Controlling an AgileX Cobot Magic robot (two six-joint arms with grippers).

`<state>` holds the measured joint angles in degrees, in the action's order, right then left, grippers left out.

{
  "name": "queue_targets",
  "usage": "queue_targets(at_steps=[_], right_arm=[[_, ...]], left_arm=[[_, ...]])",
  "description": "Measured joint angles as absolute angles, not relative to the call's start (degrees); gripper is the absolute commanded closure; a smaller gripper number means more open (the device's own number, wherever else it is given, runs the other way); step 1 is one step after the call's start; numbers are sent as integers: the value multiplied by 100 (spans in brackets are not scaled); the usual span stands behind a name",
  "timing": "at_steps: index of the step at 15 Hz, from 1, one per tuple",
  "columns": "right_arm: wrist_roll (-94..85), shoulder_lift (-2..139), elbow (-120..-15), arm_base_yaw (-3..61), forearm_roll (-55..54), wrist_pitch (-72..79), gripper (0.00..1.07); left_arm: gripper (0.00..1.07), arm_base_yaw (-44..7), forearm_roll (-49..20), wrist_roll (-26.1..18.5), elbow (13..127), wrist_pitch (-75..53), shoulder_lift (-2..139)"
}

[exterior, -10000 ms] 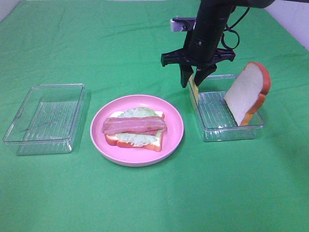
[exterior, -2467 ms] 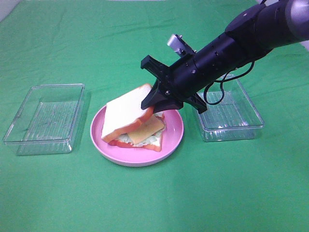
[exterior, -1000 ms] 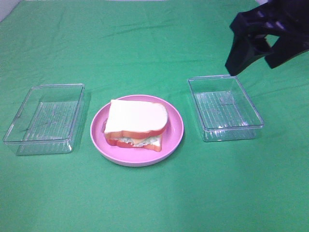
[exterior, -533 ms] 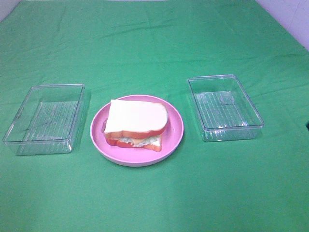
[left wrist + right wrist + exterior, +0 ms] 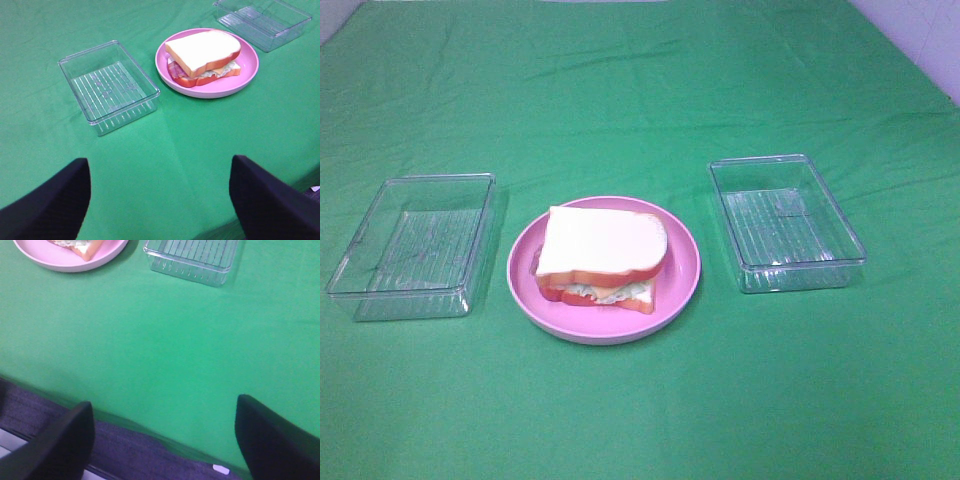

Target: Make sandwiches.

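One sandwich lies on the pink round plate in the middle of the green table. Its top white bread slice with orange-brown crust covers lettuce, cheese and ham that peek out at the edges. It also shows in the left wrist view, and its corner shows in the right wrist view. Neither gripper shows in the exterior high view. My left gripper is open and empty, well back from the plate. My right gripper is open and empty near the table's front edge.
An empty clear tray stands left of the plate and another empty clear tray stands right of it. The trays also show in the wrist views. The table's front edge runs close to my right gripper.
My right arm, seen at the upper right earlier, has pulled out of the exterior high view. The sandwich, plate and trays have not moved.
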<state>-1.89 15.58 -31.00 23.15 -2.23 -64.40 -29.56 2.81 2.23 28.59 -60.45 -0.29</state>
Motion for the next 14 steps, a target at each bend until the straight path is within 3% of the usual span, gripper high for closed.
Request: queue_targets(at_steps=[3, 14], right_arm=[[-533, 888, -3060, 2315, -292, -6388, 34], [-573, 848, -2905, 2309, -378, -6148, 34]], left_arm=[[33, -2956, 281, 223, 2859, -6045, -29], [33, -2893, 281, 223, 2859, -6045, -29]])
